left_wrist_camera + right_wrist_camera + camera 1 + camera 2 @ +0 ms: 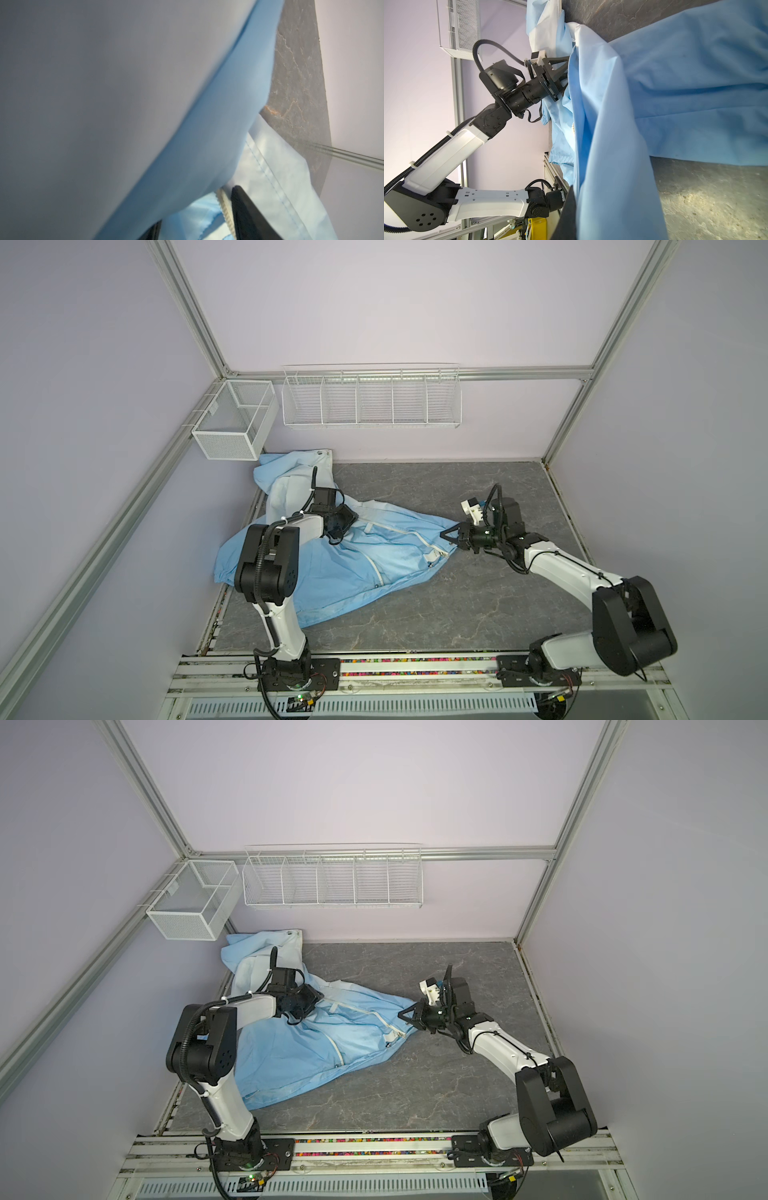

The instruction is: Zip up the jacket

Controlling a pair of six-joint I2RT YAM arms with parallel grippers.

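Light-blue cloth sprawls over the grey tabletop [478, 605]: the jacket [353, 568] lies crumpled, its front open, reaching from just under the mesh basket [232, 423] out toward the middle. At the end far from the basket, the right jaws are pinched tight on a corner of the hem, which rises to a peak. Nearer the basket, the left jaws stand partly apart at the chest, with cloth and the cream zipper [225, 209] between them.

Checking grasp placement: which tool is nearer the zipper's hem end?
Right. The right tool grips the jacket beside that zipper end; the left tool sits far up the jacket.
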